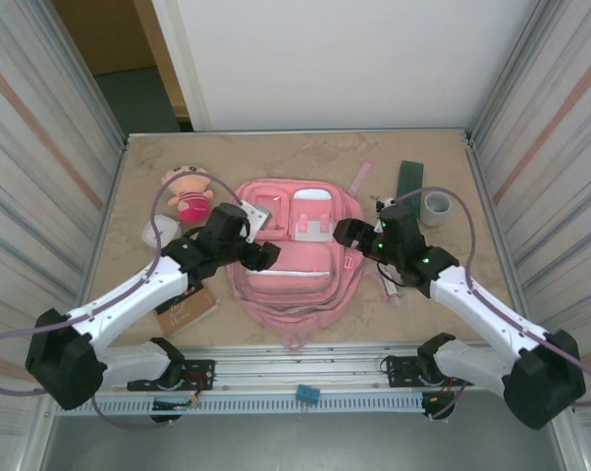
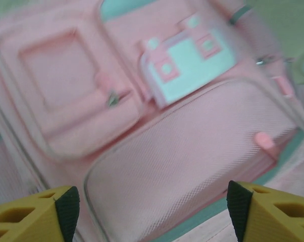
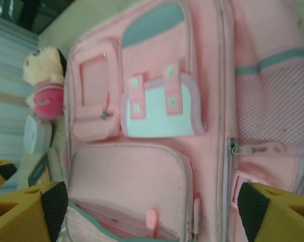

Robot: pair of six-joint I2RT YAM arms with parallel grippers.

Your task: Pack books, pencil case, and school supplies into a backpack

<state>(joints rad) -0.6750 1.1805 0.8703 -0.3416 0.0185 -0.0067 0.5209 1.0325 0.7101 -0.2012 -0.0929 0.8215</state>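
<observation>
Hovering w/ jaws spread, nothing pinched, left gripper [image 1: 261, 253] is over backpack [image 1: 295, 280] left side & right gripper [image 1: 347, 234] over its right, backpack's long axis running near-to-far btwn them; book [image 1: 188, 309] lies off backpack's left-near corner, nearer left arm.
</observation>
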